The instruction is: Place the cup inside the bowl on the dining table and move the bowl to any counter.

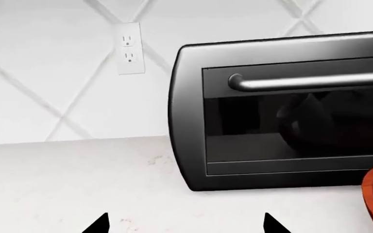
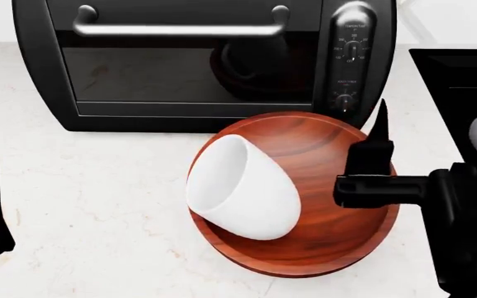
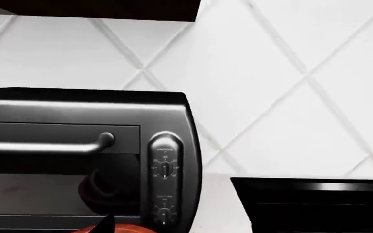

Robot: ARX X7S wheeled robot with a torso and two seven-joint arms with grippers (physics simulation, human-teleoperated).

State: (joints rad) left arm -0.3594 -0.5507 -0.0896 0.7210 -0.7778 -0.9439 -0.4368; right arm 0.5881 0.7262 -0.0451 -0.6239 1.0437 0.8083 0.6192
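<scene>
The desk carried a black toaster oven, and the bowl sat on it just in front of that oven, the cup tilted inside. The right end effector straddled the bowl's right rim; whether it was clenched was unclear. Doing this well probably meant releasing gently, then lifting straight up. The left end effector was released, well apart, and the cup's handle was hidden.

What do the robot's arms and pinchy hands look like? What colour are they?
They are mostly black. Each end effector ends in thin, pointy fingers like little triangles. The left end effector shows only two sharp black tips. The right end effector is a blocky, matte black piece with a tall pointed finger, on a chunky black arm with a light grey part. No cables or markings show.
</scene>
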